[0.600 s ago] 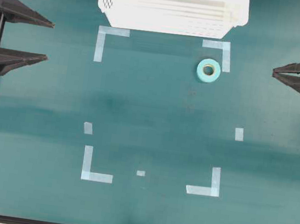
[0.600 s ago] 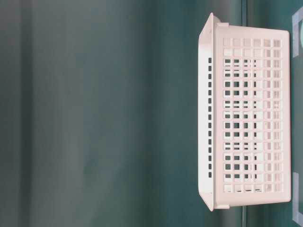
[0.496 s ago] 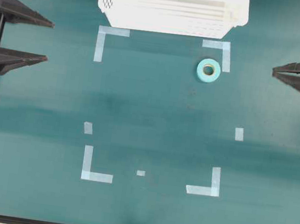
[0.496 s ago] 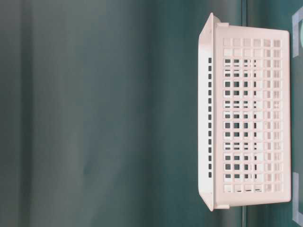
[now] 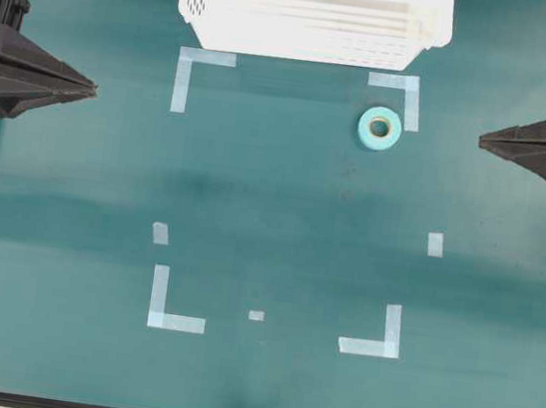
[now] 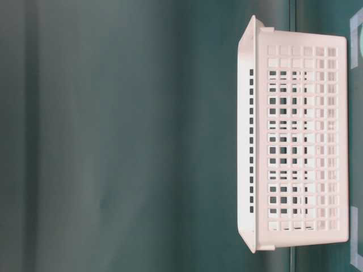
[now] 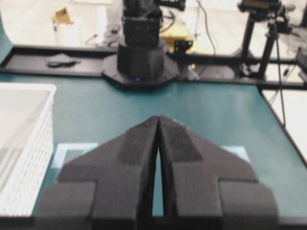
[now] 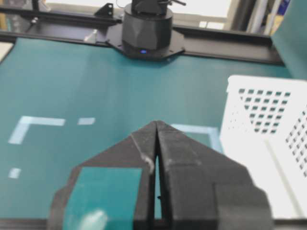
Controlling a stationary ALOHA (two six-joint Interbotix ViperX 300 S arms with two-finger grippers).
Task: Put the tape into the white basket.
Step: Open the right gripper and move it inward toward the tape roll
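The tape (image 5: pixel 380 128) is a small round ring, mint green on the outside with a pale tan middle, and it lies flat on the dark green table (image 5: pixel 283 205). It sits just below the white basket (image 5: pixel 313 13), close to it but not touching, right beside one of the pale blue corner marks (image 5: pixel 400 95) stuck on the table. The basket is a big plastic box with straight sides, at the top edge of the overhead view. Its sides are full of little square holes in neat rows (image 6: pixel 300 141), and its bottom has long ridges. The table looks smooth and a bit soft, like a mat, with thin flat strips of pale blue making four corners of a box shape (plus a few tiny loose bits). The left gripper (image 5: pixel 88 91) is at the left edge, well apart from the tape. Its two black fingers (image 7: pixel 129 158) are wedge shaped and look rough and foamy, and they are pressed together with nothing between them. The right gripper (image 5: pixel 484 143) is at the right edge, nearer the tape but not touching it. Its black fingers (image 8: pixel 192 172) are pressed together too and hold nothing, and one has a green patch stuck on it.
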